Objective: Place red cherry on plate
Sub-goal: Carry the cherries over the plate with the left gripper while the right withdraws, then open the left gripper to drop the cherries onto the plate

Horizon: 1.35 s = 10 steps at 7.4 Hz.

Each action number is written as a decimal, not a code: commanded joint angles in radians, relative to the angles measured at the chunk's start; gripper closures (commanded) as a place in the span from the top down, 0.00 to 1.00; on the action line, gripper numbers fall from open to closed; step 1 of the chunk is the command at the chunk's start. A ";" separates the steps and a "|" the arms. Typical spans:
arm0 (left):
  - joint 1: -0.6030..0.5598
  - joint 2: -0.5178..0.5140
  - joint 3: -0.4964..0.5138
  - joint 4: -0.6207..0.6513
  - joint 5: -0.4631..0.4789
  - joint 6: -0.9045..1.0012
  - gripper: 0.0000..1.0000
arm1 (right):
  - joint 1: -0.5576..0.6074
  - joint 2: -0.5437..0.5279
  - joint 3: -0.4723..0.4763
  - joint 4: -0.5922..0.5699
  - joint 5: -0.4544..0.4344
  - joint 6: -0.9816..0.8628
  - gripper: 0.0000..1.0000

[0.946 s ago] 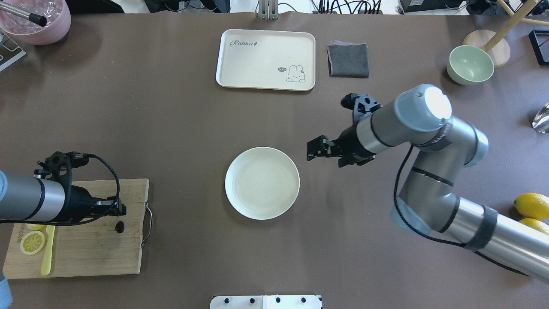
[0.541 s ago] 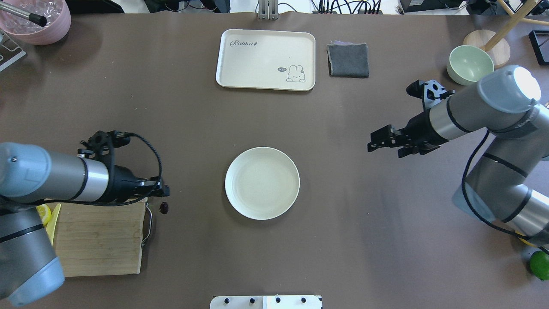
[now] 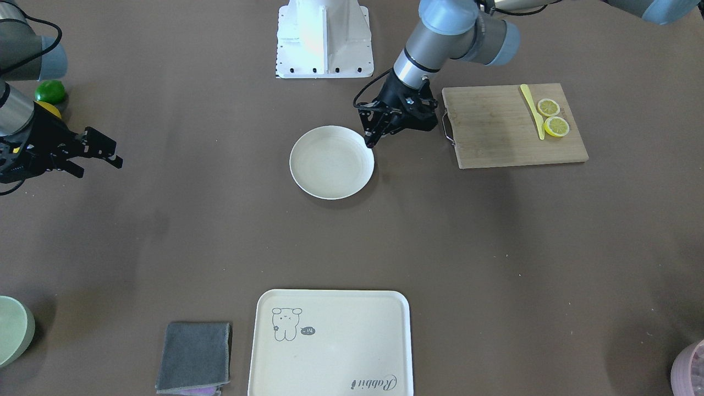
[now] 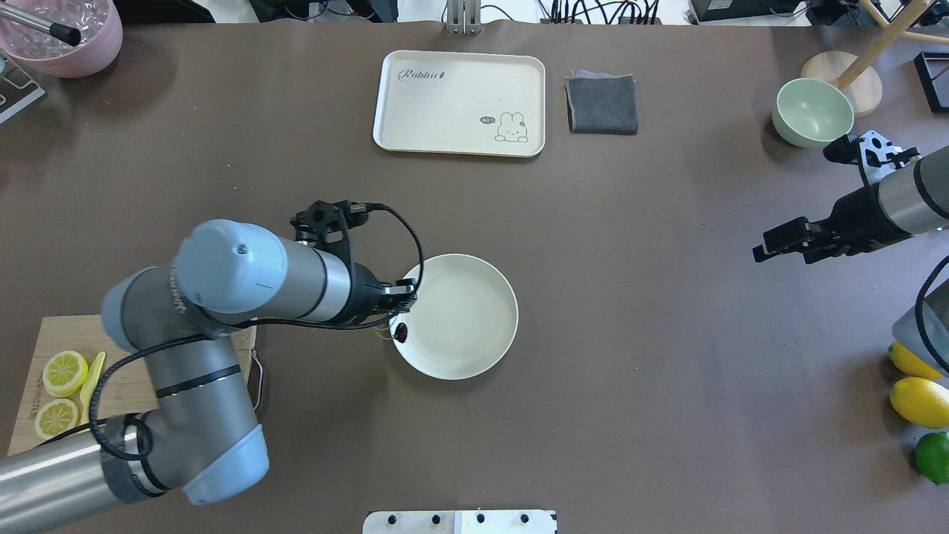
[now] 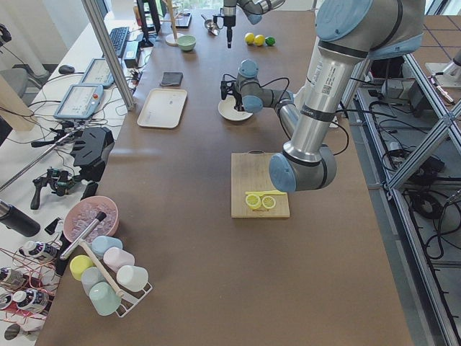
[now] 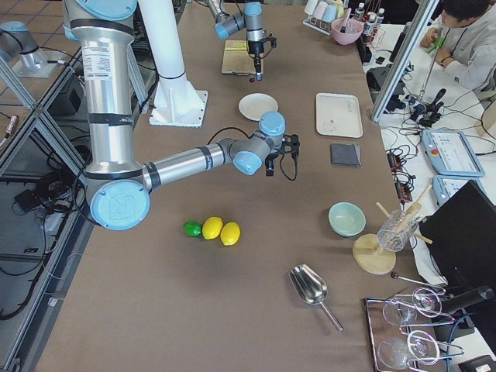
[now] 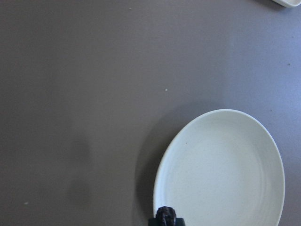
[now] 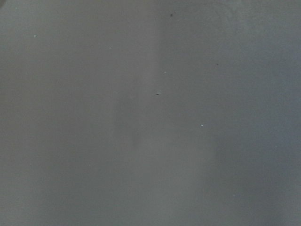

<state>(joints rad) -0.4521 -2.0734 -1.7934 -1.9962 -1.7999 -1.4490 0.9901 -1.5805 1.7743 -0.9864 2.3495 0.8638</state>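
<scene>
The round cream plate lies at the table's middle. My left gripper is shut on the red cherry, which hangs dark and tiny just above the plate's left rim. In the front-facing view the left gripper and the cherry are over the rim of the plate nearest the robot's left. The left wrist view shows the cherry at its bottom edge over the plate. My right gripper hangs open and empty far to the right.
A wooden cutting board with two lemon slices and a yellow knife lies at the left. A cream tray, a grey cloth and a green bowl stand at the far side. Lemons and a lime lie at the right edge.
My left arm has carried the cherry from the cutting board rightward to the plate's left rim. My right arm has drawn back toward the table's right edge.
</scene>
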 commanded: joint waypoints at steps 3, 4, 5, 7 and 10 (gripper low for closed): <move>0.056 -0.090 0.091 0.005 0.088 -0.037 0.60 | 0.022 -0.027 -0.016 0.002 -0.003 -0.039 1.00; 0.055 -0.091 0.086 0.004 0.088 -0.037 0.97 | 0.022 -0.027 -0.018 0.003 -0.003 -0.039 1.00; 0.053 -0.093 0.071 0.004 0.088 -0.039 0.97 | 0.022 -0.027 -0.018 0.002 -0.004 -0.039 1.00; -0.017 -0.067 0.028 0.020 0.059 -0.013 0.97 | 0.079 -0.030 -0.013 -0.001 0.007 -0.042 1.00; -0.266 0.072 -0.033 0.182 -0.189 0.505 0.97 | 0.258 -0.035 -0.015 -0.078 0.010 -0.265 1.00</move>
<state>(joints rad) -0.5981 -2.0712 -1.7816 -1.8874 -1.8729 -1.1567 1.1657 -1.6137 1.7591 -1.0130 2.3572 0.6968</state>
